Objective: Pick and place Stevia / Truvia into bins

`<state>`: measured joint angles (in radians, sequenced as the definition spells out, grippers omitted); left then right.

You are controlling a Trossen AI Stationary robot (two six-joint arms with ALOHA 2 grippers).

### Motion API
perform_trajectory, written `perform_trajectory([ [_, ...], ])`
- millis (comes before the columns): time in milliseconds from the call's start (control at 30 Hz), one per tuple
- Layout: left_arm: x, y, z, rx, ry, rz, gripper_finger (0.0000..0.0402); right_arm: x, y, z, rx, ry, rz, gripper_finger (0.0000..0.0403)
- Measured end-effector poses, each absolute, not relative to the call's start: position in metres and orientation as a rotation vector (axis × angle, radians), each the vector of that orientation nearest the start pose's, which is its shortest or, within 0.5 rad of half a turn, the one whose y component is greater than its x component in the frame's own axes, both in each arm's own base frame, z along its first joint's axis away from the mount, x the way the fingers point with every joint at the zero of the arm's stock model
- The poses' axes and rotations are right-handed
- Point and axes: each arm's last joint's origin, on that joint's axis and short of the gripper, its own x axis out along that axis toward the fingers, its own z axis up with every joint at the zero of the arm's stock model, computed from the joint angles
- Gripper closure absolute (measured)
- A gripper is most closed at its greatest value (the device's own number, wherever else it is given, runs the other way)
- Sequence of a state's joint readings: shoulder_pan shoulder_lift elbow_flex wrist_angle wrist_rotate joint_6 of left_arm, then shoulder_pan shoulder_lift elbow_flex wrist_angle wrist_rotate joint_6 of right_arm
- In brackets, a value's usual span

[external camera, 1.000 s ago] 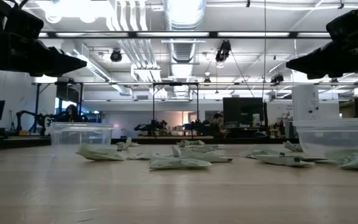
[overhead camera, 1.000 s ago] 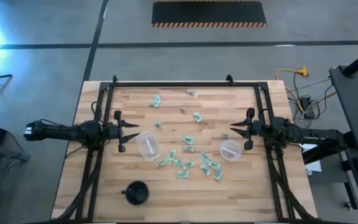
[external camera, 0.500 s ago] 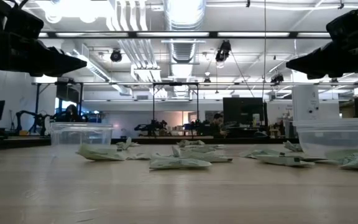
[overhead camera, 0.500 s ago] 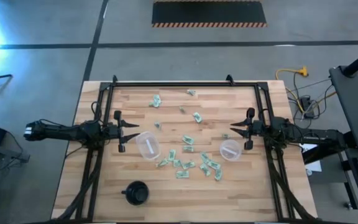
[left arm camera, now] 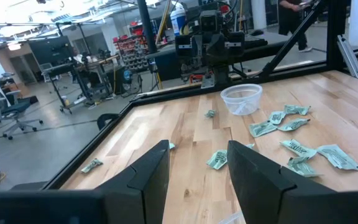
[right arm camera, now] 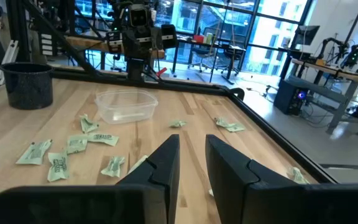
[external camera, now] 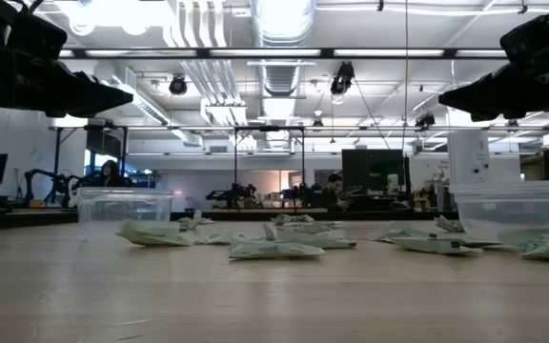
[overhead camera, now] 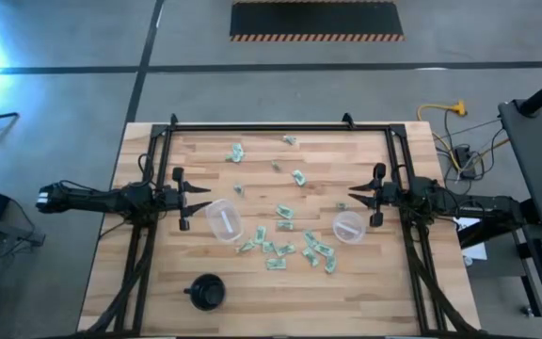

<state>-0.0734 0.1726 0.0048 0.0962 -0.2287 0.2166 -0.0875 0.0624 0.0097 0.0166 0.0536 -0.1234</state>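
Several pale green and white Stevia packets lie flat and scattered over the middle of the wooden table; they also show in the low view as packets. Two clear cups stand upright among them: the left cup and the right cup. My left gripper hovers open above the table's left side, just beside the left cup. My right gripper hovers open at the right side, just beyond the right cup. The left wrist view shows the open left gripper facing the right cup. The right gripper faces the left cup.
A black round cup stands near the table's near left edge, also seen as the black cup. A black metal frame runs along the far edge and down both sides. A few stray packets lie toward the far edge.
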Motion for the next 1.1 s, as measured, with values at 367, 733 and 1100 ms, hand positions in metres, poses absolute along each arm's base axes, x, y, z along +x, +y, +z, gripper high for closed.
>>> perform_trajectory([
  [367, 0.107, -0.001, 0.160, 0.227, 0.088, 0.147, 0.0256, 0.100, -0.010, 0.163, -0.123, 0.045, -0.139, 0.0335],
  [733, 0.107, -0.001, 0.160, 0.227, 0.088, 0.155, 0.0256, 0.100, -0.010, 0.167, 0.042, -0.001, -0.135, 0.0335],
  [1100, 0.107, -0.001, 0.176, 0.103, -0.082, 0.158, 0.0256, 0.100, -0.010, 0.179, 0.293, -0.143, -0.121, 0.0335],
])
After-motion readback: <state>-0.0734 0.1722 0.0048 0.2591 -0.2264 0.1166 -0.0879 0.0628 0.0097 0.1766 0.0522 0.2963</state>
